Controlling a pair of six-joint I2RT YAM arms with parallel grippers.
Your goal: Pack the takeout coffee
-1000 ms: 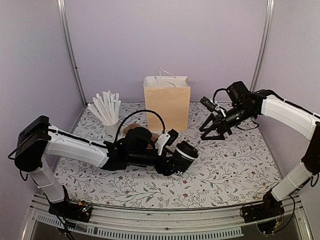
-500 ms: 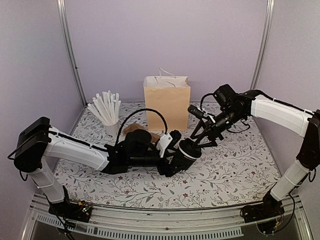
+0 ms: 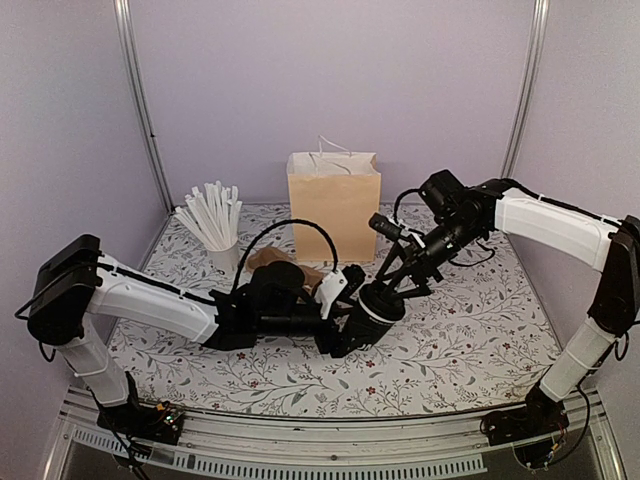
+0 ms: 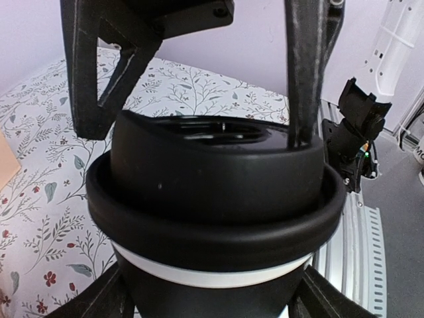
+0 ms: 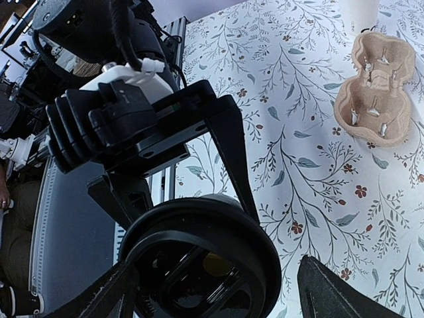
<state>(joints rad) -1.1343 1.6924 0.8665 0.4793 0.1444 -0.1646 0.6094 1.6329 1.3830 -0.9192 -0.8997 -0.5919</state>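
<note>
The takeout coffee, a black cup with its black lid on, is held off the table in my left gripper, tilted toward the right. In the left wrist view the lid fills the middle and my left fingers press the cup's sides. My right gripper is open just above the lid, one finger on each side of it. In the right wrist view the lid sits between my spread right fingers, with a gap on the right side.
A tan paper bag stands open at the back centre. A white cup of white sticks stands at the back left. The brown pulp carrier lies on the floral cloth behind my left arm.
My right gripper has moved left and down until its open fingers straddle the lid. My left gripper has barely shifted the cup, only tilting it a little.
</note>
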